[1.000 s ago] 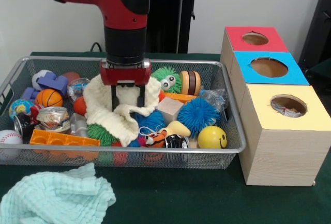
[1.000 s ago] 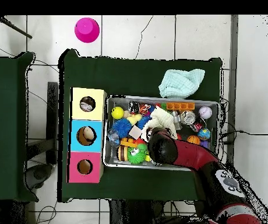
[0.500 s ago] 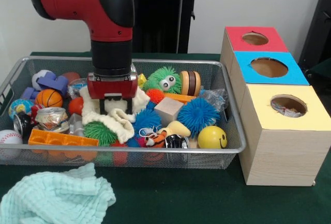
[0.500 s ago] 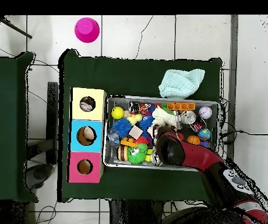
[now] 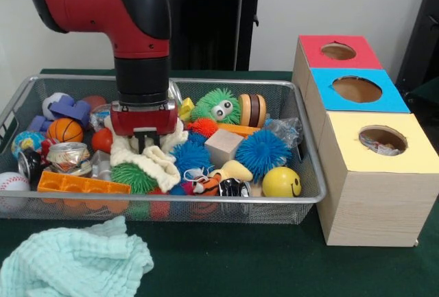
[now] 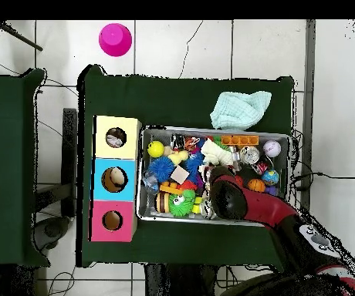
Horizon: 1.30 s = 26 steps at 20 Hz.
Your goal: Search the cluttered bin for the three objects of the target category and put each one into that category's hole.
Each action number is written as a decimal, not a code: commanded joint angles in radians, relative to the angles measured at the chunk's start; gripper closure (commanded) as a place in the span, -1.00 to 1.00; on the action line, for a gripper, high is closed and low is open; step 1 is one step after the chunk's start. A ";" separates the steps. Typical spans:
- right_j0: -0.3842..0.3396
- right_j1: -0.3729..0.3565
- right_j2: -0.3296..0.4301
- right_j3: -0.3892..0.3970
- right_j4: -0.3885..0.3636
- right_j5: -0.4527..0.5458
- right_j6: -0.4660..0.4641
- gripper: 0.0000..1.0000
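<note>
While our gripper (image 5: 144,140) sinks into the wire bin (image 5: 302,147), we press onto the cream knitted cloth (image 5: 154,160).
The fingers are closed on a fold of the cloth. It lies left of the bin's centre, touching a green spiky ball (image 5: 134,175) and a blue spiky ball (image 5: 191,157). Beyond the bin's right edge stands the three-hole box (image 5: 363,132), with red, blue and yellow tops.
</note>
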<state>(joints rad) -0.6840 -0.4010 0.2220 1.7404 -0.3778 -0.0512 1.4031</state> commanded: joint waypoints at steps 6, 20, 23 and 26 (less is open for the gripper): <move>-0.041 -0.219 0.073 0.016 -0.002 0.301 -0.008 1.00; -0.240 -0.440 0.304 -0.064 -0.080 0.729 -0.458 1.00; -0.254 -0.472 0.331 -0.064 -0.093 0.759 -0.441 1.00; -0.231 -0.455 0.330 -0.073 -0.138 0.715 -0.365 1.00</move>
<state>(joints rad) -0.9163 -0.7933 0.4131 1.7283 -0.4313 0.5778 1.3442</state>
